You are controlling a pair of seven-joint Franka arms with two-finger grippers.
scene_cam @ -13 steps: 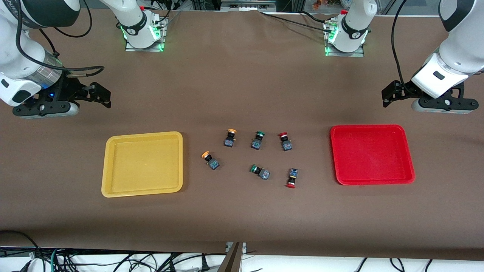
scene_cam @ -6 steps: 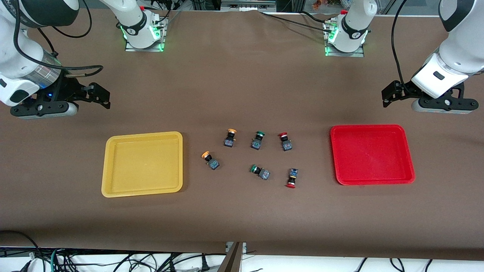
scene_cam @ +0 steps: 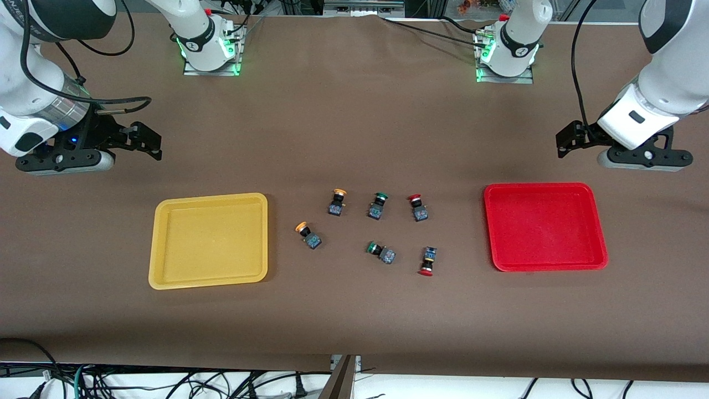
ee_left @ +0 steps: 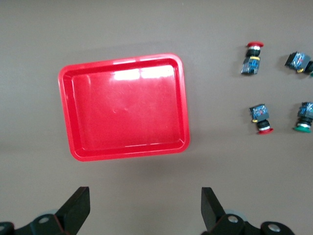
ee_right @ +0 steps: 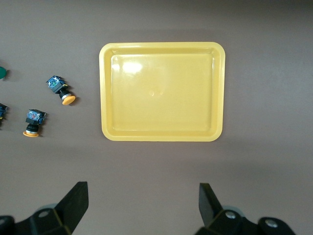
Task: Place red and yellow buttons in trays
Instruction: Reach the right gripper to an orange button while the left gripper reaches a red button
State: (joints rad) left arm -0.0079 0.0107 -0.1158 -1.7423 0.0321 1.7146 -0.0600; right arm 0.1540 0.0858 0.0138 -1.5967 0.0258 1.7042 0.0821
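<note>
Two yellow-capped buttons (scene_cam: 337, 201) (scene_cam: 308, 235) and two red-capped buttons (scene_cam: 417, 207) (scene_cam: 427, 261) lie on the brown table between the yellow tray (scene_cam: 209, 239) and the red tray (scene_cam: 545, 226). Both trays hold nothing. My left gripper (scene_cam: 642, 159) hangs open and empty over bare table by the red tray's edge toward the bases. Its wrist view shows the gripper (ee_left: 145, 208), the red tray (ee_left: 124, 107) and both red buttons (ee_left: 253, 58) (ee_left: 260, 116). My right gripper (scene_cam: 63, 160) hangs open and empty over bare table near the yellow tray. Its wrist view shows the gripper (ee_right: 143, 203), the yellow tray (ee_right: 162, 92) and both yellow buttons (ee_right: 61, 89) (ee_right: 33, 122).
Two green-capped buttons (scene_cam: 377, 205) (scene_cam: 380, 251) lie among the others, between the yellow-capped and red-capped ones. The two arm bases (scene_cam: 209, 50) (scene_cam: 507, 55) stand at the table's edge farthest from the front camera. Cables hang below the table's near edge.
My left gripper has moved down a little. My right gripper has moved very slightly. The buttons and trays have not moved.
</note>
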